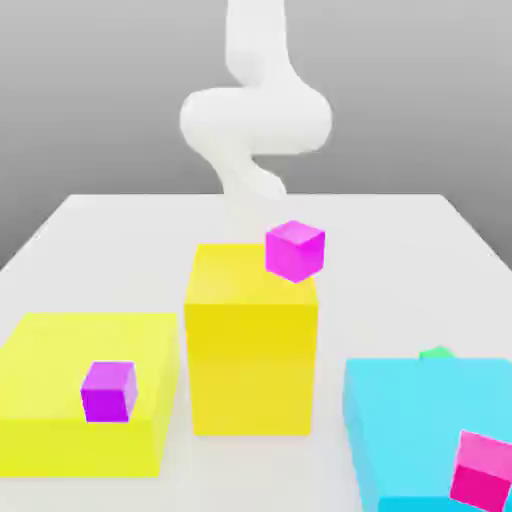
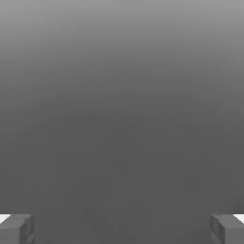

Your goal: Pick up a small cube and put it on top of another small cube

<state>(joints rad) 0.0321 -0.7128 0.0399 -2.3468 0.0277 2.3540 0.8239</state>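
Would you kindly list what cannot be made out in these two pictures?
- Green cube, exterior view: just a sliver shows above the cyan block; its shape and resting place are hidden.
- Hot-pink cube, exterior view: cut off by the picture's right edge.
- Cyan block: its lower part is cut off by the bottom edge.
- Gripper, hand view: jaws wide apart, their tips cut by the bottom edge.

White table point(image 1: 90, 225) — low yellow block point(image 1: 60, 360), tall yellow block point(image 1: 250, 350); cyan block point(image 1: 410, 420), green cube point(image 1: 437, 353)
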